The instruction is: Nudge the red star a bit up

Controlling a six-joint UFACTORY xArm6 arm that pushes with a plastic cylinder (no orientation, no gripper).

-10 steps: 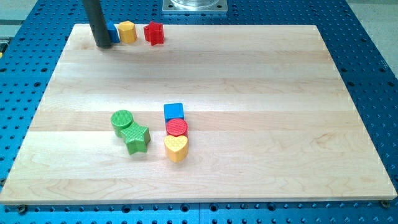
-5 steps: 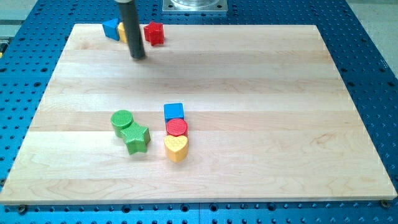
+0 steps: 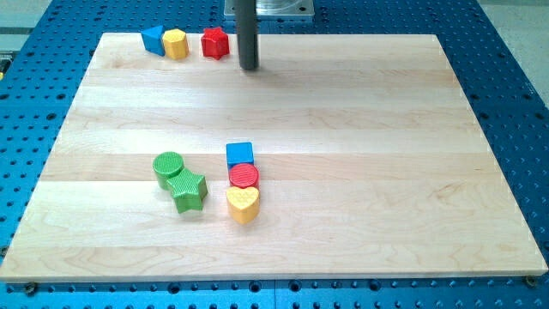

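Note:
The red star (image 3: 215, 43) sits near the top edge of the wooden board (image 3: 343, 129), at the upper left. My tip (image 3: 249, 66) rests on the board just to the right of the star and slightly below it, with a small gap between them. The dark rod rises straight up from the tip out of the view's top.
A yellow hexagon (image 3: 175, 43) and a blue triangle (image 3: 153, 39) lie left of the red star. Mid-board are a green cylinder (image 3: 168, 167), a green star (image 3: 189, 190), a blue cube (image 3: 240, 154), a red cylinder (image 3: 244, 178) and a yellow heart (image 3: 244, 203).
My tip has swept from the far upper left, past the blue triangle and yellow hexagon, to the right of the red star. The red star has moved slightly up and to the right; the other blocks have not visibly moved.

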